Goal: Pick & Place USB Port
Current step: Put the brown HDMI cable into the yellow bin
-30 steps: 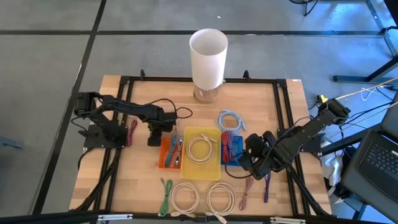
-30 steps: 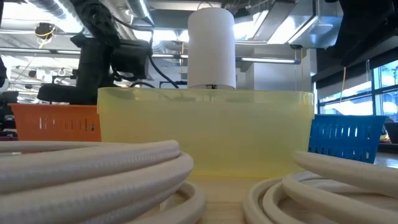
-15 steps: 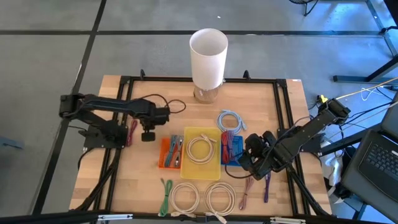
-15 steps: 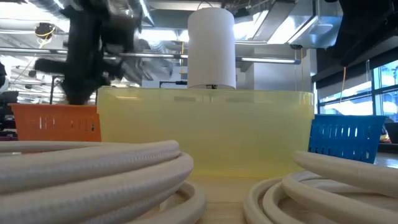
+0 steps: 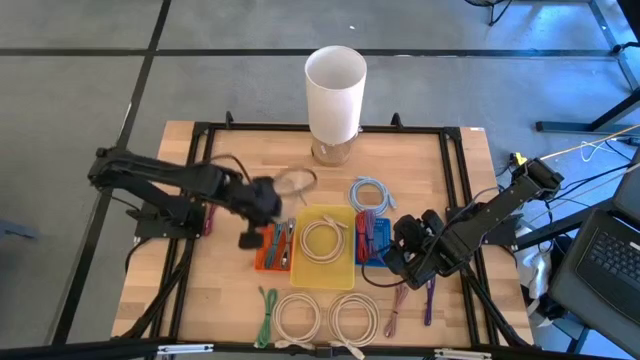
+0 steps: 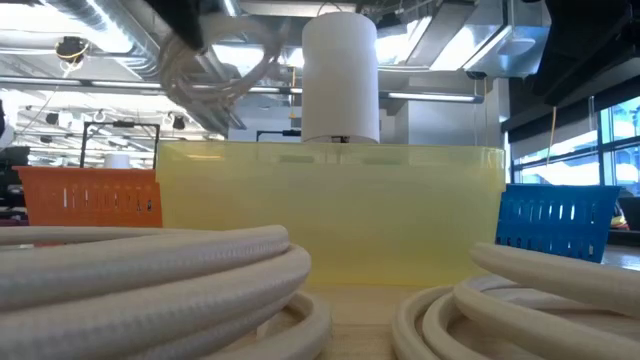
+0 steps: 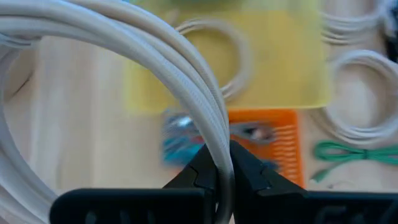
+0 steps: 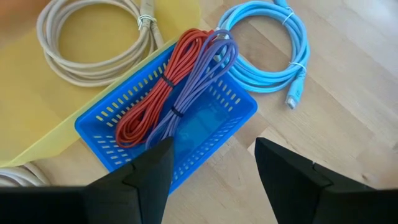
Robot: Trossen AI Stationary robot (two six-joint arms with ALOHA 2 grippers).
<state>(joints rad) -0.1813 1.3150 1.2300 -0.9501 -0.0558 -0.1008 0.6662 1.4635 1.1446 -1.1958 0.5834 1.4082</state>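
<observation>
My left gripper (image 5: 272, 197) is above the table beside the orange basket (image 5: 272, 246), shut on a coil of white cable (image 5: 296, 181). In the low view the coil (image 6: 215, 72) hangs in the air, blurred. In the left wrist view, the yellow tray (image 7: 273, 68) with another white coil (image 7: 233, 56) and the orange basket (image 7: 273, 140) lie below. My right gripper (image 5: 400, 258) is open and low at the near right side of the blue basket (image 8: 168, 118), which holds red (image 8: 152, 93) and purple (image 8: 193, 81) cables. My left gripper pinches several strands of the white coil (image 7: 214, 146) between its two fingers, which lie across the strands. The coil is lifted clear of the table and loops away from the fingertips toward the far side.
A tall white cylinder (image 5: 335, 88) stands at the far edge. A light blue cable (image 5: 370, 193) lies on the wood behind the blue basket. Two white coils (image 5: 298, 318) and a green cable (image 5: 267, 314) lie at the near edge, and purple cables (image 5: 428, 298) near the right arm.
My left gripper swung toward the table's left edge, then back toward the yellow tray, and rose out of the top of the low view. The white coil swung with it. My right arm kept still.
</observation>
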